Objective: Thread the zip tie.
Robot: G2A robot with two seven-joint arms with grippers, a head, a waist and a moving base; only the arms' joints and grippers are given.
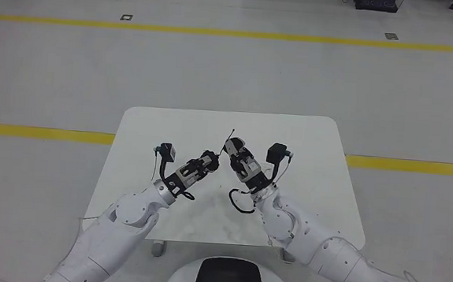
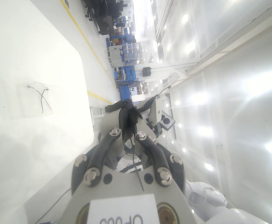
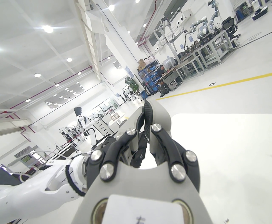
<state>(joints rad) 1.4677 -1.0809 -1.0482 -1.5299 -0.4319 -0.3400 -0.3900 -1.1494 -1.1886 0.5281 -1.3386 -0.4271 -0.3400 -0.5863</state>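
Top view, both arms raised over the middle of the white rounded-corner worktop: the right tool is pressed together on a thin black plastic zip tie, whose free end sticks out past the fingertips and points away from the robot toward the worktop's far edge, leaning slightly to the robot's right. Its long axis runs near-to-far and across the tool's fingers. The left tool hangs just beside the right one, tips angled toward it. In the left wrist view it is closed on a thin black strip that trails from between its fingers back toward the wrist; whether this is part of the same tie cannot be told. Both tools hang above the surface, well apart from the far edge and from both side edges, with white worktop on every side. A clear plastic bag holding a few more thin black ties lies flat on the worktop, apart from the tools.
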